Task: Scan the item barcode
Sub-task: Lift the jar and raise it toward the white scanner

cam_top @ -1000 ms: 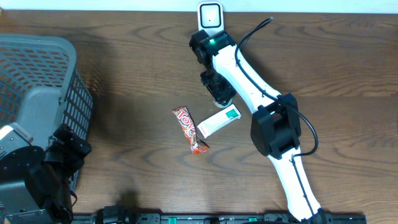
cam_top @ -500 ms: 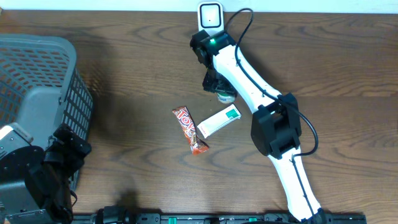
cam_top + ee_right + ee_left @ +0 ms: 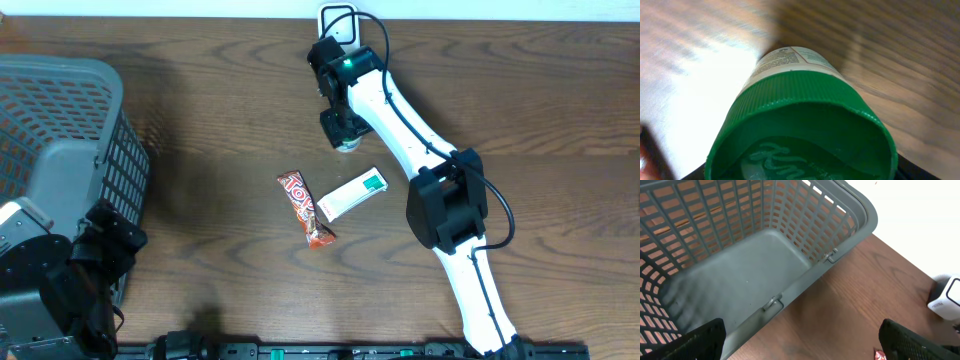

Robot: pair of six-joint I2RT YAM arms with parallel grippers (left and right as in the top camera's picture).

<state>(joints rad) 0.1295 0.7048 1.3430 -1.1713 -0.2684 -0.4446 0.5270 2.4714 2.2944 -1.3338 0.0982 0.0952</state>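
Observation:
A bottle with a green ribbed lid [image 3: 800, 125] fills the right wrist view, its white label pointing away over the wood. My right gripper [image 3: 800, 174] is shut on it, only dark finger edges showing at the bottom corners. From overhead, the right gripper [image 3: 338, 125] holds the bottle [image 3: 347, 144] just in front of the white scanner [image 3: 338, 14] at the table's back edge, which the arm partly hides. My left gripper [image 3: 805, 350] hangs open beside the grey basket [image 3: 850, 210], nothing between its fingers. The scanner [image 3: 945, 297] also shows at the right of the left wrist view.
A red candy bar [image 3: 305, 208] and a white-and-green box [image 3: 352, 194] lie mid-table. The grey basket [image 3: 60, 110] stands at the left edge, with the left arm [image 3: 60, 280] below it. The right arm's cable loops above the scanner.
The right gripper has carried the bottle toward the back of the table, closer to the scanner. The left arm has not moved.

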